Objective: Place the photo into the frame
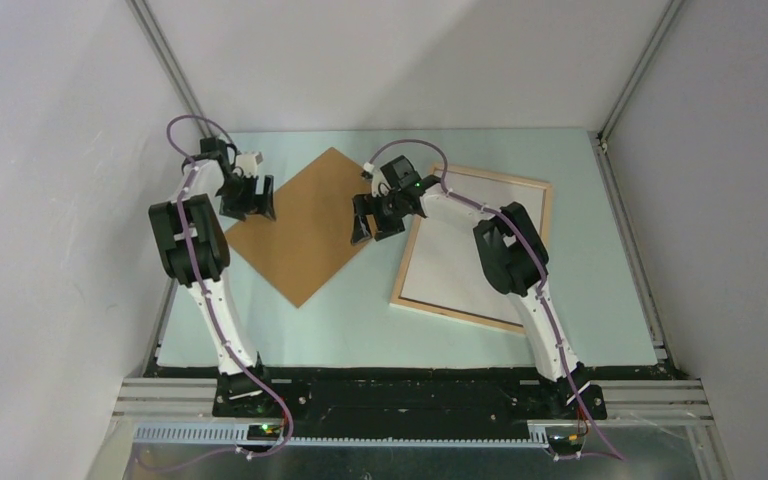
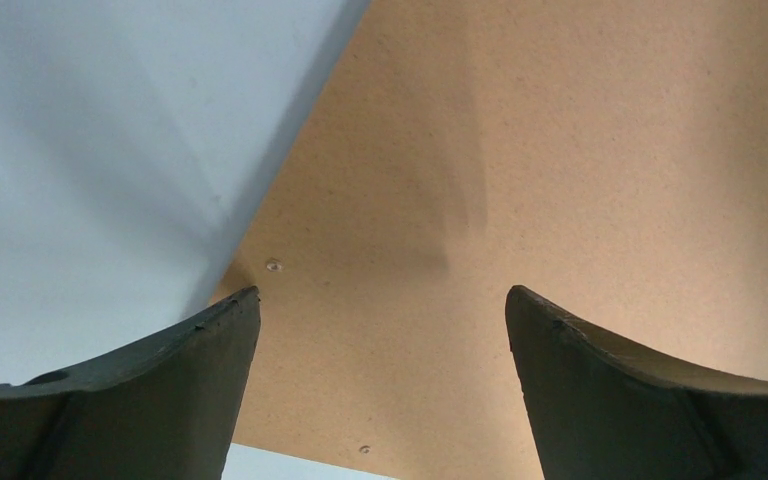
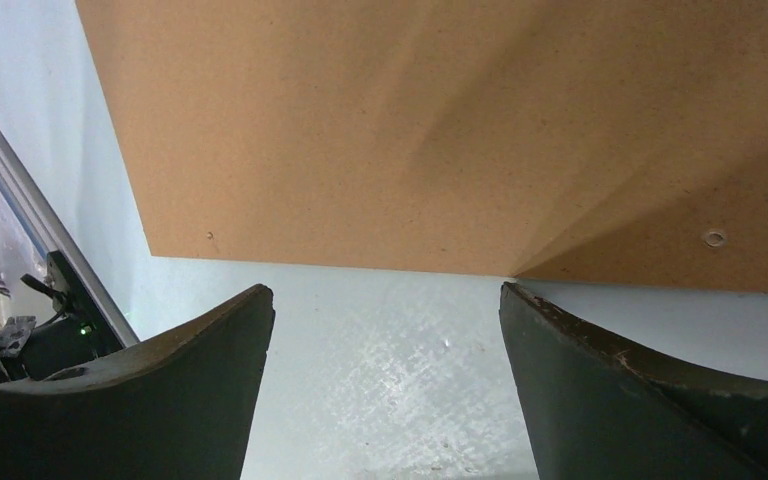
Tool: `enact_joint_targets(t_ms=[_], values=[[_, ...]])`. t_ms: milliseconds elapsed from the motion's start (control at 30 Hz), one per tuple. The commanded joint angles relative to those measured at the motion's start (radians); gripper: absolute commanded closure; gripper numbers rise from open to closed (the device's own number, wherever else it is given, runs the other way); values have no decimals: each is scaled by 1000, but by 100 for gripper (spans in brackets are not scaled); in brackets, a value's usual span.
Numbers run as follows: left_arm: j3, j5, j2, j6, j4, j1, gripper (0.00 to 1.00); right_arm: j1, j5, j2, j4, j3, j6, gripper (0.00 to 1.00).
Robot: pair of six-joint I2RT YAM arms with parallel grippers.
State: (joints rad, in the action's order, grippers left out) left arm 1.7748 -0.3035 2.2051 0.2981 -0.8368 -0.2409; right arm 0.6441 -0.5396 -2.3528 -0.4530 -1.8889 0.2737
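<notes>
Both of your hands are spread wide and hold nothing. Your left hand (image 1: pixel 248 198) is over the far left corner of the brown board (image 1: pixel 305 232). Your right hand (image 1: pixel 375 218) is at the board's right corner, in the gap between the board and the frame (image 1: pixel 500 177).

The frame lies flat on the desk (image 1: pixel 590 300), to the right, close to the board but not touching it. A white sheet (image 1: pixel 460 250) fills it. That may be the photo lying face down, but no picture side shows, so you cannot tell. Check this first. If the photo is not in there, the board would shut an empty frame.

My guess is the board goes on next. Here is what could go wrong:

- In the right wrist view the fingers (image 3: pixel 210 340) sit over bare desk, just beside the board's edge. Close them there and you grab air.
- The board is thin and flat. It may slide away when you push on it, and it could bump the frame.
- The board is turned like a diamond and the frame is only a little tilted. If you do not turn it, a corner will catch on a rail.
- Dragging the board across the sheet could push it out of place.
- If one hand lifts faster than the other, the board may tip and slip out.
</notes>
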Motion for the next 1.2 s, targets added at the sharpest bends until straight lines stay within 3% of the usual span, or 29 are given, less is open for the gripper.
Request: enact_joint_targets(t_ms=[0, 300, 733, 1167], values=[[-76, -69, -31, 39, -76, 30, 4, -12, 43, -8, -53, -38, -3, 12], [-171, -75, -119, 56, -92, 52, 5, -20, 44, 25, -67, -23, -10, 12], [-17, 90, -75, -188, -66, -48, 4, -15, 15, 53, -51, 34, -3, 12], [-85, 137, -81, -234, -36, -68, 7, -13, -32, 48, -41, 38, 25, 12]])
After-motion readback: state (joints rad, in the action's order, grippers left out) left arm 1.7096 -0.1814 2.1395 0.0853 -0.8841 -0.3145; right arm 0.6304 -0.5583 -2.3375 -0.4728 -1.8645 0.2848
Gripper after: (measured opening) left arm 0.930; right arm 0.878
